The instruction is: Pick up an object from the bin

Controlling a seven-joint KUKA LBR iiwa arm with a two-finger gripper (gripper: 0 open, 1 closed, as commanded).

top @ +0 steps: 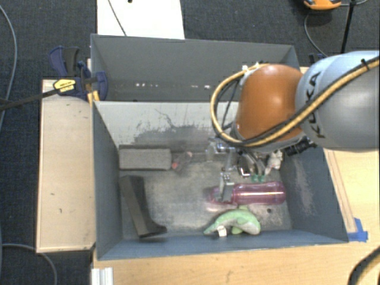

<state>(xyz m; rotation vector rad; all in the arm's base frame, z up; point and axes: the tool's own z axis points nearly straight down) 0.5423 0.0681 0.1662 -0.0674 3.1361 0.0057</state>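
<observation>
Gripper (228,189): was low in the bin's right half, below the arm's orange wrist cover; whether it stood open or closed could not be told.
Nearest thing: a magenta tube (256,193), see-through and rounded, lay on its side along the floor.
Position of tube: its left end met the gripper's tip, and its body ran off to the gripper's right (contact itself could not be confirmed).
Hold: the tube was not seen to be held.
Green soft toy (236,221): curved and pale green, it lay just in front of the gripper, close beside the tube, by the near wall.
Grey block (144,158): oblong, well apart to the gripper's left, towards the far wall.
Black bar (136,205): dark and slanted, well apart to the left, near the left wall.
Bin (178,70): grey metal, with a scuffed floor.
</observation>
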